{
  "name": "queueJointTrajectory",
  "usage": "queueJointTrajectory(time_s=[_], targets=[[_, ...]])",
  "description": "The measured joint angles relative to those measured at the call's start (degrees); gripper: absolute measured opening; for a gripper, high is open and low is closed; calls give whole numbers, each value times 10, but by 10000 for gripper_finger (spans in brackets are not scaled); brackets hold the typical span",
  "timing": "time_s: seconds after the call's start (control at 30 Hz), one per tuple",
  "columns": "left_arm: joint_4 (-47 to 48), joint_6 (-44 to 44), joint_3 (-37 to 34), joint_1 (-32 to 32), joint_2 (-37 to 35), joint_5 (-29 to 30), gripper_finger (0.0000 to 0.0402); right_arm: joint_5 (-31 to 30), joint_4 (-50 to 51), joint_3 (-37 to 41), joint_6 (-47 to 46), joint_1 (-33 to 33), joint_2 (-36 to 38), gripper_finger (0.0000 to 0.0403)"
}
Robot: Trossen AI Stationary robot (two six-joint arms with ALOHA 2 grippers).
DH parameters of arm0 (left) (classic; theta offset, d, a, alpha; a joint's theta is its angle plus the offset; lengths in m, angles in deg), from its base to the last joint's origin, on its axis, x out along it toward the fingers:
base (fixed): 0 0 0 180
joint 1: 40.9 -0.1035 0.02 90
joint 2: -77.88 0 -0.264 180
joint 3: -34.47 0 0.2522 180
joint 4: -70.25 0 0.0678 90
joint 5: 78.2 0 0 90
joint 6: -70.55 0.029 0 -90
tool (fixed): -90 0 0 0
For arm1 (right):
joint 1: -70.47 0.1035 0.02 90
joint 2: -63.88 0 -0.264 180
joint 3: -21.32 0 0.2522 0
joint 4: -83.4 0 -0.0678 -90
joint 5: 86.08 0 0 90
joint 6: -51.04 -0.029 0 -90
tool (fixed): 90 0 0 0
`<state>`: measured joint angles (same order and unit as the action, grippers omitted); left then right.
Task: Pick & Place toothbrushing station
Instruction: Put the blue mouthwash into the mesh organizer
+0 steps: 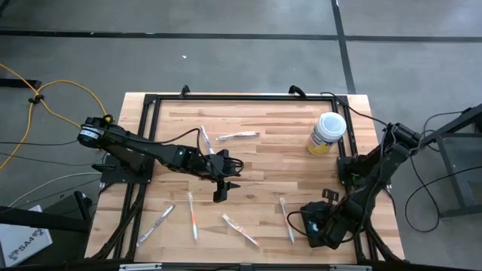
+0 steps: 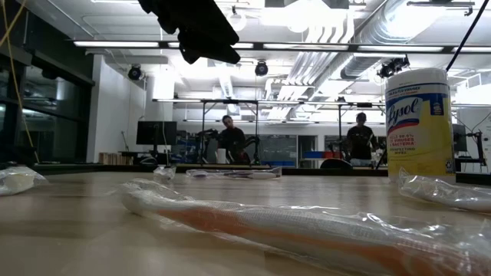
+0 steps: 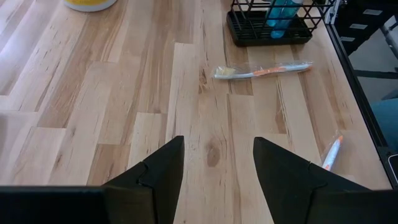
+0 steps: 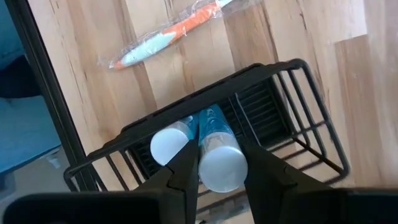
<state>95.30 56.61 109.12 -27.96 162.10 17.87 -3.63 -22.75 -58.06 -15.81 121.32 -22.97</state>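
My right gripper (image 4: 214, 163) inside wire basket (image 4: 298, 134) at counter (image 1: 263, 150) near-right corner, jaws pinching blue tube (image 4: 217, 149) upright there, likely for seating. My left gripper (image 3: 217, 168) hovers mid-counter, jaws spread, empty. Wrapped toothbrush (image 3: 261, 71) lies beside basket.

We count six wrapped toothbrushes (image 1: 193, 214) on the table (image 1: 263, 162): two at 11 to 12 o'clock, four from 7 to 5 o'clock. One yellow canister (image 1: 327, 134) stands at 2 o'clock. One black wire basket (image 3: 267, 38) sits at 4 o'clock and contains two capped tubes (image 4: 217, 165).
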Motion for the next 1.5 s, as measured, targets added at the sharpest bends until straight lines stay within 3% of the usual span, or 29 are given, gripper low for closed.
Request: queueJointTrajectory(time_s=[0.27,0.5,0.8,1.5], targets=[[0,0,0,0,0,0,185,4,-13,10,24,-14,0,89],[0,0,0,0,0,0,185,6,-13,10,27,-15,0,122],[0,0,0,0,0,0,185,29,-13,9,32,-15,1,87],[0,0,0,0,0,0,185,26,-12,9,45,-15,1,102]])
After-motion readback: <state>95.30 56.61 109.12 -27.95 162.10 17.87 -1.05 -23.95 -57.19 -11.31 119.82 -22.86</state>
